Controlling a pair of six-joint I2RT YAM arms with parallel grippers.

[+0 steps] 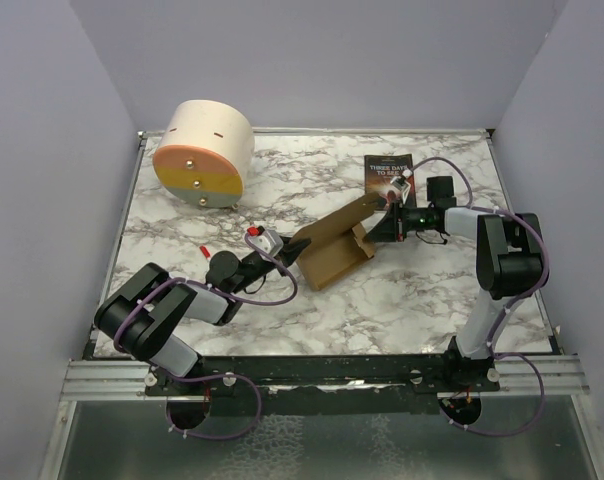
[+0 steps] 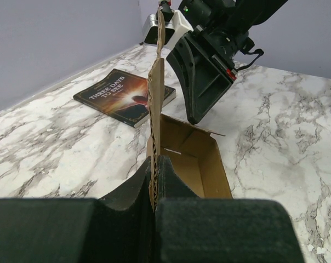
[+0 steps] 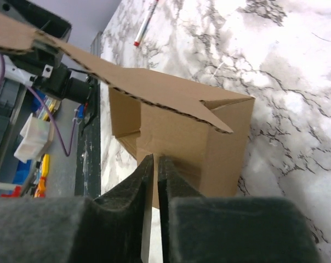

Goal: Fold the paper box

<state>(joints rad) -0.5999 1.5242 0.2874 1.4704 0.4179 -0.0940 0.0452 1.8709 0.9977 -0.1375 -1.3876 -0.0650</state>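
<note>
The paper box (image 1: pixel 332 255) is brown cardboard, partly formed, lying mid-table with its tray open. One long flap (image 2: pixel 155 98) stands up on edge. My left gripper (image 2: pixel 153 181) is shut on the near end of that flap, and the corrugated edge shows between its pads. My right gripper (image 3: pixel 156 161) points at the box's outer side wall (image 3: pixel 176 131) from the right. Its jaws are nearly together, with only a thin slit and nothing in it. In the top view the left gripper (image 1: pixel 287 250) and the right gripper (image 1: pixel 382 215) flank the box.
A dark paperback book (image 1: pixel 387 172) lies at the back right, just behind the right gripper. A big cream cylinder with an orange-yellow face (image 1: pixel 202 150) stands at the back left. A red pen (image 1: pixel 204 249) lies just behind the left arm.
</note>
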